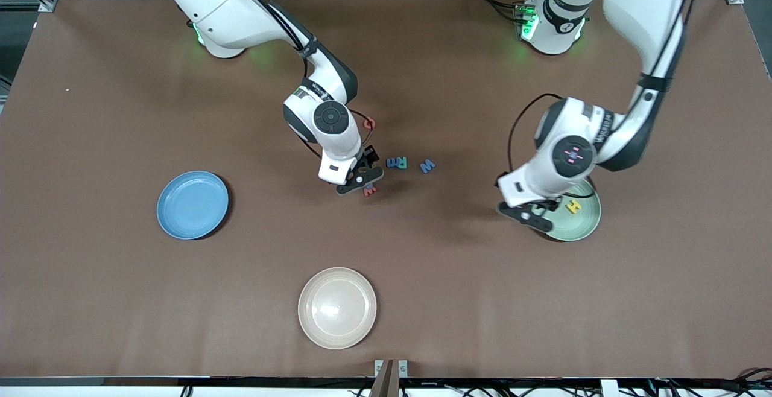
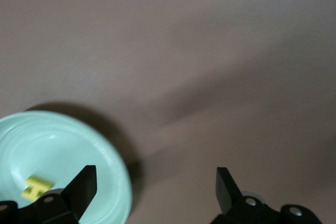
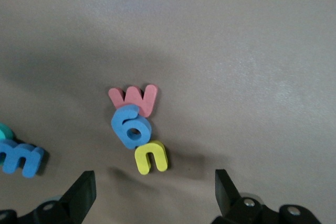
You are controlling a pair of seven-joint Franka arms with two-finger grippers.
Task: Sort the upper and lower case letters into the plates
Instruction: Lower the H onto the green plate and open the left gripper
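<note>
My right gripper hangs open and empty over a cluster of small letters in the middle of the table. Its wrist view shows my right gripper just short of a yellow n, a blue letter and a red w touching in a row. A blue m, a teal R, a blue W and a red c lie close by. My left gripper is open and empty over the rim of the mint plate, which holds a yellow H. The blue plate is empty.
A cream plate sits near the table's front edge, nearer the front camera than the letters. In the left wrist view the mint plate with the yellow letter lies under one finger.
</note>
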